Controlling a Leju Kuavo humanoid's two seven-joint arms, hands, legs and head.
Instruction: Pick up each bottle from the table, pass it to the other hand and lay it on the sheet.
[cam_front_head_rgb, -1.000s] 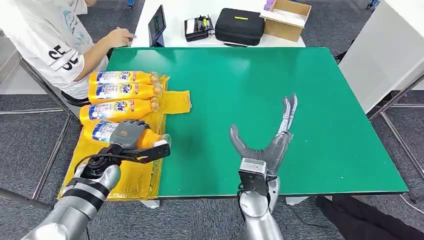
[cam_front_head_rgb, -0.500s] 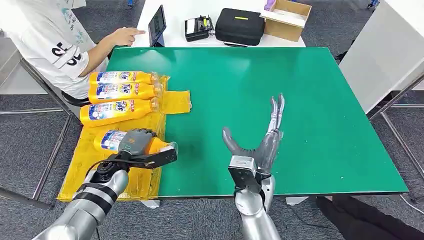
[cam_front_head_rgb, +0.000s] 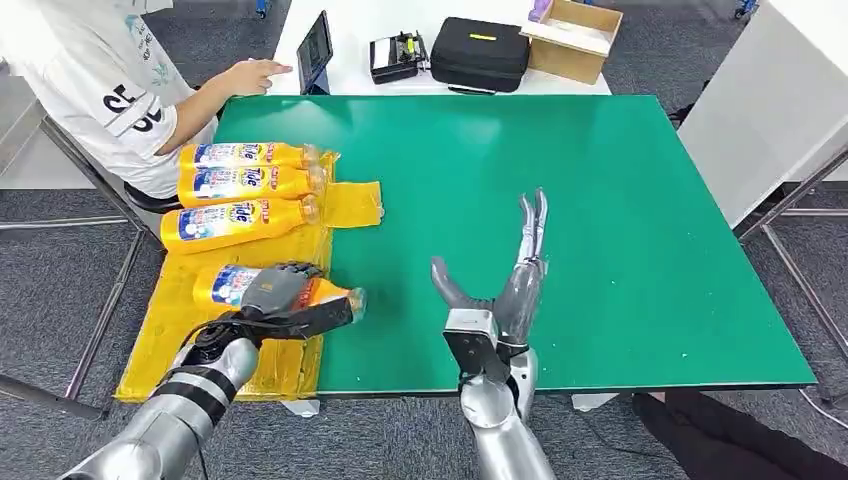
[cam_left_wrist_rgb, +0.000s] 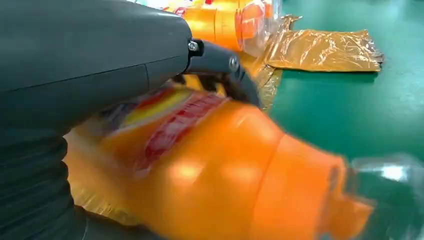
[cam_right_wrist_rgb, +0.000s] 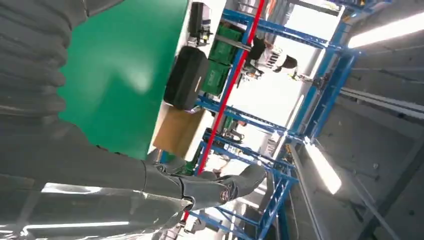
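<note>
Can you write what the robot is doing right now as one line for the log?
left hand: holds orange Tide bottle over yellow sheet | right hand: open above green table | three bottles lie on sheet

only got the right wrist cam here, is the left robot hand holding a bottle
Observer: Yes, the left robot hand grips an orange bottle sideways, its cap past the edge of the yellow sheet.
Operator: any others laid down
Observer: Three other bottles lie side by side on the sheet's far end, near a person.
Operator: how close is my side to the handoff
Observer: The right robot hand is open above the green table, apart from the bottle.
</note>
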